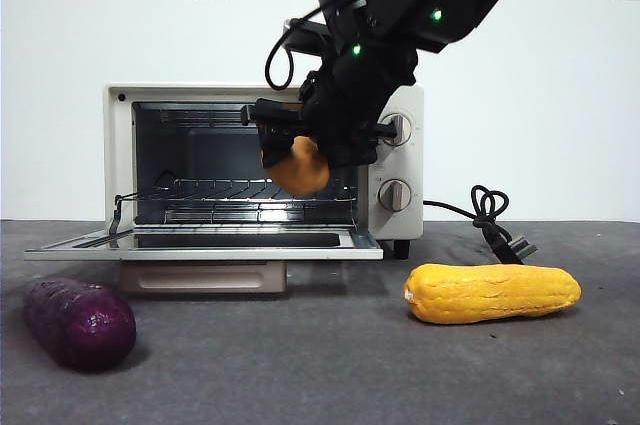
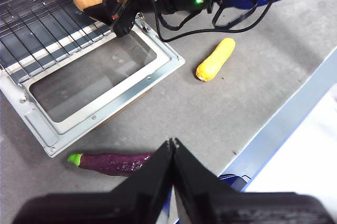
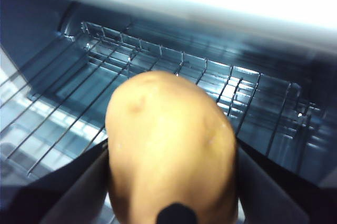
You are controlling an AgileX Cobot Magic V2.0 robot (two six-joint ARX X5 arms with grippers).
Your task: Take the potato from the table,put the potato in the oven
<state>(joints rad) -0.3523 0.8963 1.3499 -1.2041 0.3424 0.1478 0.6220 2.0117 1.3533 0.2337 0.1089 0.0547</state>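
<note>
Nearest the front camera, a dark purple eggplant lies on the dark grey bench [image 1: 320, 375] at the left, and a long yellow bumpy vegetable [image 1: 490, 292] lies at the right, well apart from it. In the left wrist view the same two things show, the purple one [image 2: 113, 162] just beyond the left end effector [image 2: 172, 147], whose two black jaws are pressed together at their tips with nothing between them; it hangs above the bench's near edge, away from the work.

Behind the vegetables stands the oven [image 1: 265, 170], cream-white, its glass door [image 1: 205, 242] dropped flat and open toward the camera, its wire rack [image 1: 255, 188] bare inside. Two round knobs [image 1: 395, 161] sit on its right panel, and a black cord [image 1: 487, 213] trails off on the bench to the right.

The right end effector [image 1: 296, 158] reaches down from the upper right to the mouth of the oven, clenched on the potato [image 1: 298, 167]. The potato, tan-orange and smooth, is held in the air between the jaws, above the hinge end of the open door and just at the front of the rack, touching neither. From the right wrist it fills the middle of the view [image 3: 171, 147], with the rack and the oven's back wall beyond it.
</note>
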